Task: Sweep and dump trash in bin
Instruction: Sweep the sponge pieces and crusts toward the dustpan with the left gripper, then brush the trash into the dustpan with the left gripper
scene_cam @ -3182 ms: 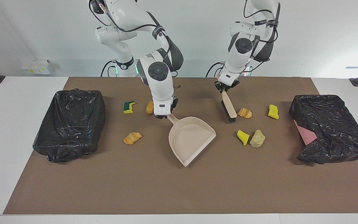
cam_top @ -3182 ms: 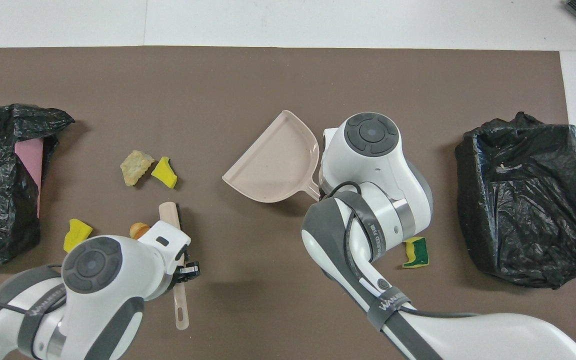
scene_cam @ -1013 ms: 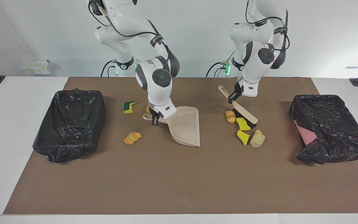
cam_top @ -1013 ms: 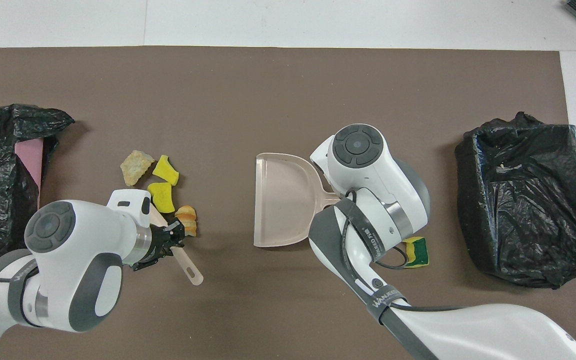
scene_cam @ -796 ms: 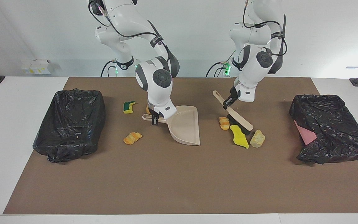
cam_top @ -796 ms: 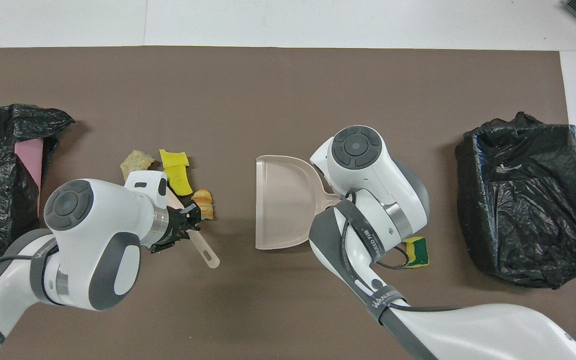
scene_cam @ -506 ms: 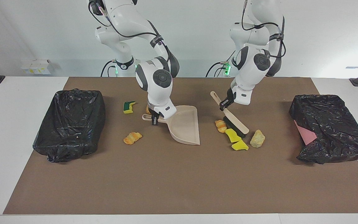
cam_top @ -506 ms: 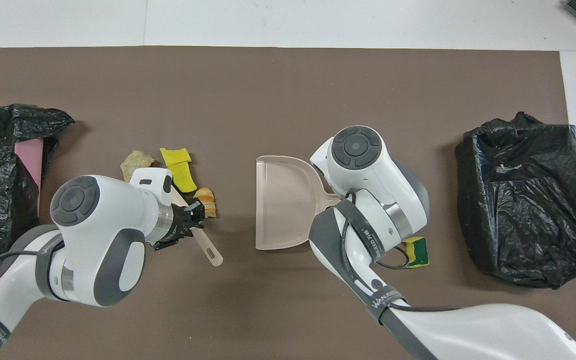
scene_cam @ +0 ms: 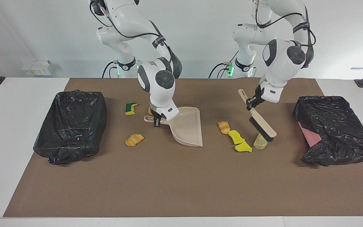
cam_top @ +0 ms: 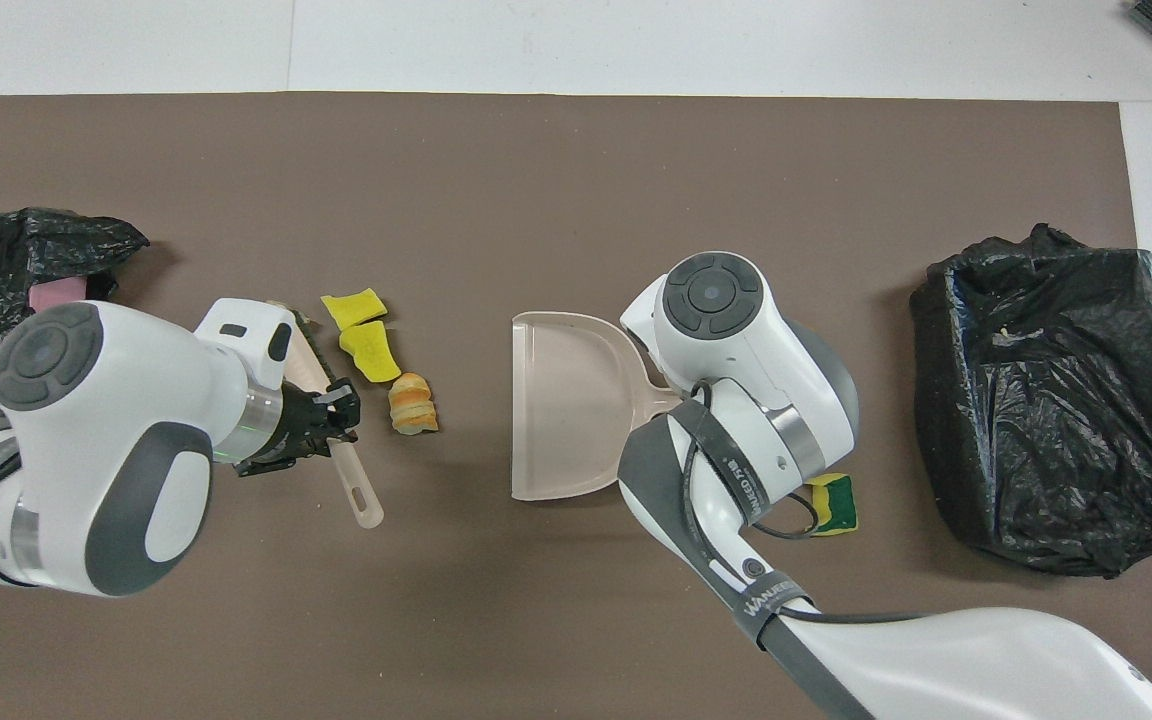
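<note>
Over pale lump (scene_cam: 260,142): left pincer (scene_cam: 251,103) clamped on brush (scene_cam: 261,125); right pincer (scene_cam: 157,121) clamped on dustpan (scene_cam: 186,127)

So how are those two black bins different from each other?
The bin at the right arm's end stands with its mouth up and shows only black liner. The bin at the left arm's end looks slumped, its liner crumpled over it, with a pink patch showing. The brush works close to the slumped bin; the dustpan lies nearer the upright one. Both have black plastic liners and sit on the brown mat.
</note>
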You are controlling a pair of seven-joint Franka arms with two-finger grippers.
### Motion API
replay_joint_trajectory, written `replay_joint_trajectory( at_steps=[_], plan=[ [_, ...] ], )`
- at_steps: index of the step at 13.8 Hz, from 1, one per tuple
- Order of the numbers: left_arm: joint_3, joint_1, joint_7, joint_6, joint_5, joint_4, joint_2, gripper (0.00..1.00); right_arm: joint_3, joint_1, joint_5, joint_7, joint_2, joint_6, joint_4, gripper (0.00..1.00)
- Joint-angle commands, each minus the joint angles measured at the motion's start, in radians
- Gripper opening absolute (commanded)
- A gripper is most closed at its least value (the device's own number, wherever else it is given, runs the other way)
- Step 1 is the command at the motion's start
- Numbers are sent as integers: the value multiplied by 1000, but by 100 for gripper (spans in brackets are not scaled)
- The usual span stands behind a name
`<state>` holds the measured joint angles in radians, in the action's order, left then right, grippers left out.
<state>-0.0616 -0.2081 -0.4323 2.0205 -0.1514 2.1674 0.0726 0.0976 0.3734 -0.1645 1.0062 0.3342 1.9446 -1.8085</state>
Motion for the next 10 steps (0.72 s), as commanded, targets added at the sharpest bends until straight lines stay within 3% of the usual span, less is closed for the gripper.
replay_joint_trajectory(
  at_steps=[1,6,8,10],
  plan=[
    [8,84,189,1,33,-1,-28,0,7,-2,-36,25,-30,-7,-35,0],
    [8,102,367,99,93,-24,-137,0,7,-2,-46,23,-32,-10,-35,0],
    [14,75,470,115,95,-47,-189,0,7,-2,-46,23,-32,-9,-35,0],
    [17,23,480,129,89,-46,-195,0,7,-2,-46,23,-30,-9,-35,0]
  ],
)
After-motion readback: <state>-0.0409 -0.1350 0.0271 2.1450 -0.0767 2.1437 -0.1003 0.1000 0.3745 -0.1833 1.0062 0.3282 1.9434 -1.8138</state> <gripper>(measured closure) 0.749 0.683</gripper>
